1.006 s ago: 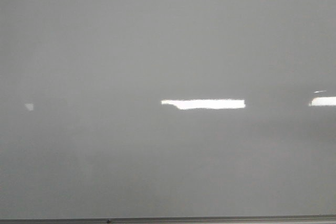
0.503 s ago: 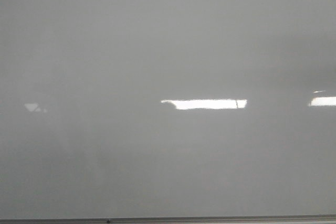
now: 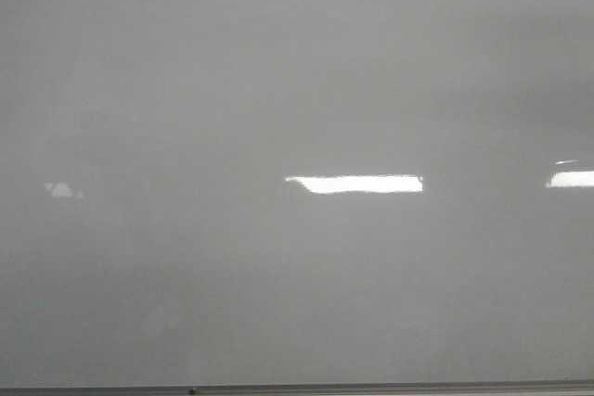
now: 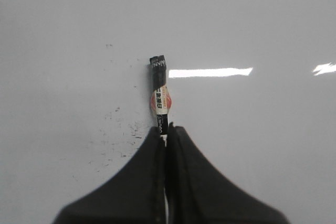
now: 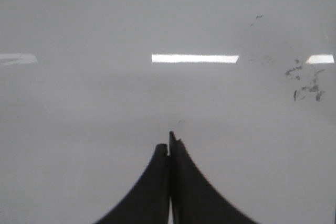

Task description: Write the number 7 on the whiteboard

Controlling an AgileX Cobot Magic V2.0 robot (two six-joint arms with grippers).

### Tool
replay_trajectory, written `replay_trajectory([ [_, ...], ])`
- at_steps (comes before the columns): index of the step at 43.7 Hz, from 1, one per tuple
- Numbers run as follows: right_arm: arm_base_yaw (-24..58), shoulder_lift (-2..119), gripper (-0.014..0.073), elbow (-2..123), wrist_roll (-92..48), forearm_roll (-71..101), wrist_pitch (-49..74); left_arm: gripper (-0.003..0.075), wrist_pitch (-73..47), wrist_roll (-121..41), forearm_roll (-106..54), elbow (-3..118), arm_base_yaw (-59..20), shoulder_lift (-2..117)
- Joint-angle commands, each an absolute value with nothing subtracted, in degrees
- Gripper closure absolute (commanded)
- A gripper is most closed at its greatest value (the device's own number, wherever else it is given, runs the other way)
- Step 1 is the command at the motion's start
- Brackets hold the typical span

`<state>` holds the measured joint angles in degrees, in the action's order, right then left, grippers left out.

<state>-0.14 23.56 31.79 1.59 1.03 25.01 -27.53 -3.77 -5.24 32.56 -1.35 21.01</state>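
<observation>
A large, glossy, pale grey whiteboard [image 3: 297,90] filled the front view, with a thin grey metal edge strip [image 3: 371,388] along its bottom. Bright rectangular light reflections [image 3: 355,184] lay across its middle. No drawn digit showed anywhere on the board.

In the left wrist view, the left gripper [image 4: 167,132] had its two dark fingers pressed together, pinching a black marker [image 4: 159,100] with a red and white label. The marker stuck out beyond the fingertips toward the board. Faint black specks [image 4: 118,129] dotted the surface beside it.

In the right wrist view, the right gripper [image 5: 169,148] was pressed together with nothing between its fingers. Dark smudges [image 5: 305,83] marked the board off to one side, well apart from the fingertips.
</observation>
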Motion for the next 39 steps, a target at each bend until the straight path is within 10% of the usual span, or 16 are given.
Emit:
replay_trajectory([
  [1,-0.40,26.22,0.0663,33.51,1.12,1.28,20.36,0.0741,-23.99,-3.24,-6.08,34.06,-1.77,22.42],
  [14,-0.32,31.09,0.0615,33.51,-1.96,1.34,24.14,0.0738,-25.81,-3.24,-6.18,34.06,-1.77,23.85],
  [27,-0.32,31.45,-0.0003,33.82,-2.35,1.34,27.29,0.0344,-27.56,-3.24,-3.37,34.62,-1.77,30.72],
  [39,-0.32,31.45,-0.0030,33.82,-2.35,1.34,27.56,0.0260,-27.35,-3.81,-3.07,40.39,-1.77,43.29],
])
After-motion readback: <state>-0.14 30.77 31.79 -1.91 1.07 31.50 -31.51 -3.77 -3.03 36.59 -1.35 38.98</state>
